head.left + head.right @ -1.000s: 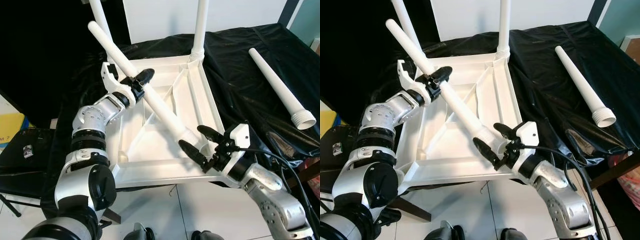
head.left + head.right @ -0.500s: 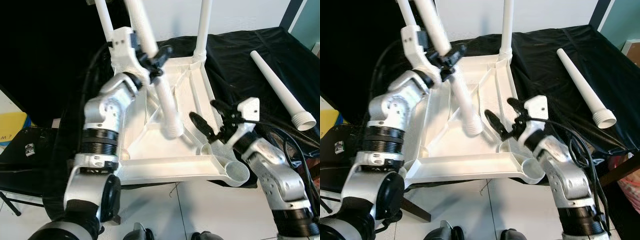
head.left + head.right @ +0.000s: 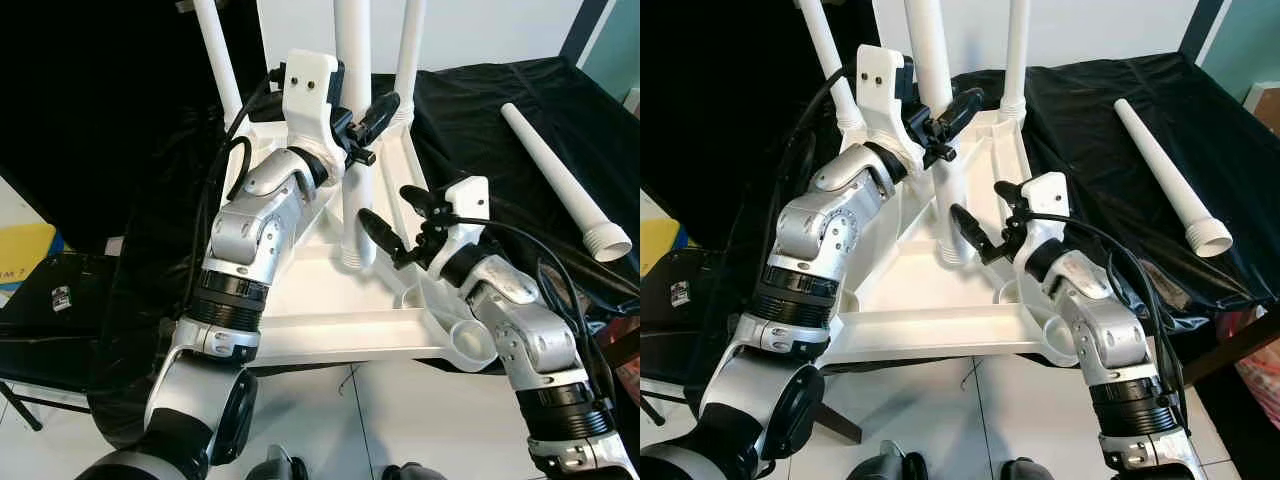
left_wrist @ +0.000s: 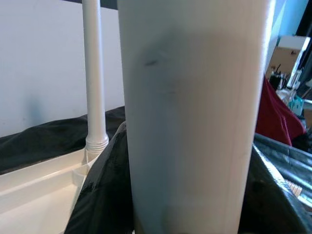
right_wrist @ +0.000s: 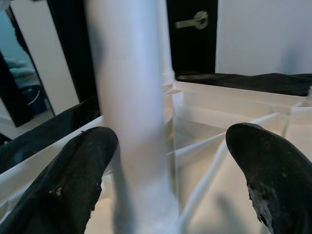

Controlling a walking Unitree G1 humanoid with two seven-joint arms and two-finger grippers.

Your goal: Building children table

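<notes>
Holding table leg (image 3: 352,150) upright

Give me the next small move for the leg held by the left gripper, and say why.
Probably carry the leg toward the open corner socket: the left gripper holds it upright, its threaded end hovering over the tabletop's middle.

Smooth white plastic table leg (image 3: 352,120) and tabletop (image 3: 300,330) are lying against glossy, crinkled black sheeting (image 3: 480,130).
</notes>
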